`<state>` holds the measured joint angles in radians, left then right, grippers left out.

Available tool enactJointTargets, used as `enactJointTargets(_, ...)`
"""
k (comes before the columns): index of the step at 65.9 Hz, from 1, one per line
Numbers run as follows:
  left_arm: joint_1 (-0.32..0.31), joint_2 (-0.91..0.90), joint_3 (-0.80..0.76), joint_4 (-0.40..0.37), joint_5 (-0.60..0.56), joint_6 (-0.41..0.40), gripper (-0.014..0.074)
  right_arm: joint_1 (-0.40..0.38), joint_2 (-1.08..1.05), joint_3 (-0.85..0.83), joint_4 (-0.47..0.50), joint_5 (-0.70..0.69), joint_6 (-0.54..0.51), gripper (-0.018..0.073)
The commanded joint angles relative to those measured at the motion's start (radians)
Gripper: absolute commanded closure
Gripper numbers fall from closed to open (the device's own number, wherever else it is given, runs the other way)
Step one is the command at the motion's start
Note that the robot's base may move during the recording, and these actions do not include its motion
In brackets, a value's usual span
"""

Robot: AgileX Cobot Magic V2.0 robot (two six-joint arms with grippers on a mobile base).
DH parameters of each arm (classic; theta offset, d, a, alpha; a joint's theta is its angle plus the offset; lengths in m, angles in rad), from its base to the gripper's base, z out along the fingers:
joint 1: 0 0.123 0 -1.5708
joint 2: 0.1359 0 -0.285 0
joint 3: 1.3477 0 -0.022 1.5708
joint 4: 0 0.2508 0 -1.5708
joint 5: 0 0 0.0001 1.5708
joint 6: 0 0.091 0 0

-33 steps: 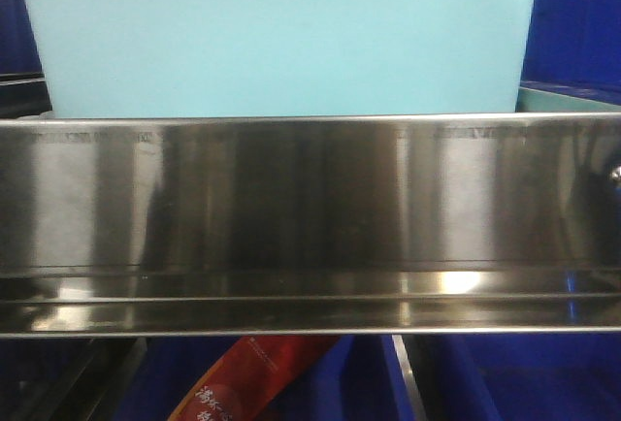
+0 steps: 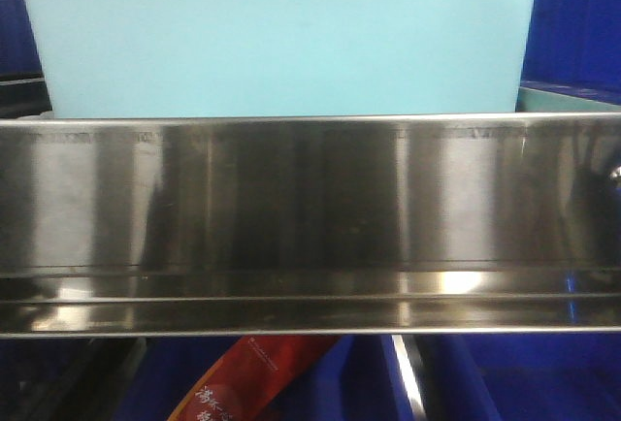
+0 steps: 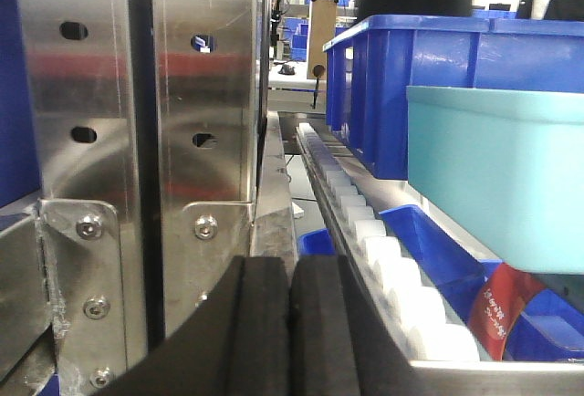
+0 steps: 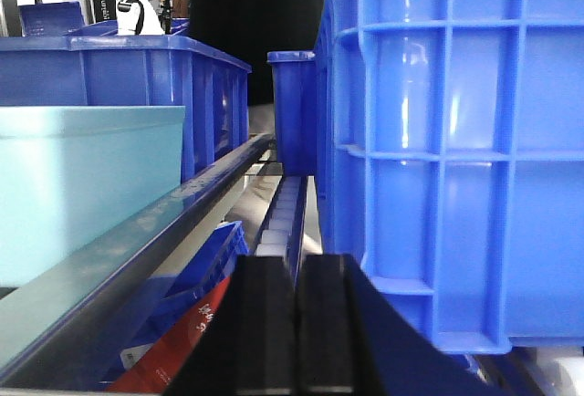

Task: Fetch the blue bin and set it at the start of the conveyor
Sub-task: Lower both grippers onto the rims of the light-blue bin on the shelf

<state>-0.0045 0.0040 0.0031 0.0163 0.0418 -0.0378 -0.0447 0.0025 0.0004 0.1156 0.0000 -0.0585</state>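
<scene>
The blue bin (image 2: pixel 281 43) sits at the front edge of the rack, just behind the shiny steel rail (image 2: pixel 310 217). The rail's top edge hides the bin's bottom edge, so it is hard to tell if the two touch. The bin takes up most of the rack's width. Dark blue bins (image 2: pixel 577 23) stand close by its right side, with only a thin gap there.

Below the rail, a red packet (image 2: pixel 252 382) pokes up from the lower level.

The left gripper (image 3: pixel 292 273) is low, off the bin's left end. Its two black fingers are pressed flat together with nothing between them. A row of white rollers (image 3: pixel 383 268) runs between it and the bin. A metal post (image 3: pixel 182 95) stands close on its left. The free room is a slim lane straight ahead.

The right gripper (image 4: pixel 296 273) is squeezed closed the same way and holds nothing. A big dark blue crate (image 4: pixel 456 140) crowds its right side. The bin is off to its left, behind the rail. Only a narrow lane lies open in front.
</scene>
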Motion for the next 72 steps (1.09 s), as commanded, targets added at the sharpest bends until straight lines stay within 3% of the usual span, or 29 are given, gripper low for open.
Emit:
enactJointTargets(1, 0.000, -0.004, -0.003, -0.003, -0.017, 0.001, 0.0707, -0.004, -0.003, 0.000, 0.001, -0.015, -0.004, 0.0721)
enactJointTargets(40, 0.000, -0.004, -0.003, -0.005, -0.153, 0.001, 0.0707, -0.004, -0.003, -0.012, 0.003, -0.079, -0.004, 0.0721)
enactJointTargets(46, 0.000, -0.004, -0.076, -0.005, -0.089, 0.001, 0.0707, -0.004, -0.003, -0.124, 0.003, 0.042, -0.004, 0.0721)
enactJointTargets(52, 0.000, -0.004, -0.199, -0.003, 0.074, 0.001, 0.0659, -0.004, -0.003, -0.255, 0.003, 0.202, -0.004, 0.0711)
enactJointTargets(59, 0.000, 0.015, -0.330, -0.001, 0.198, 0.001, 0.0508, -0.004, 0.031, -0.389, 0.003, 0.306, -0.004, 0.0557)
enactJointTargets(67, 0.000, 0.080, -0.460, -0.001, 0.286, 0.001, 0.0263, -0.004, 0.090, -0.471, 0.003, 0.320, -0.004, 0.0239)
enactJointTargets(72, 0.000, 0.111, -0.512, -0.001, 0.282, 0.001, 0.0176, -0.004, 0.129, -0.485, 0.003, 0.313, -0.004, 0.0062)
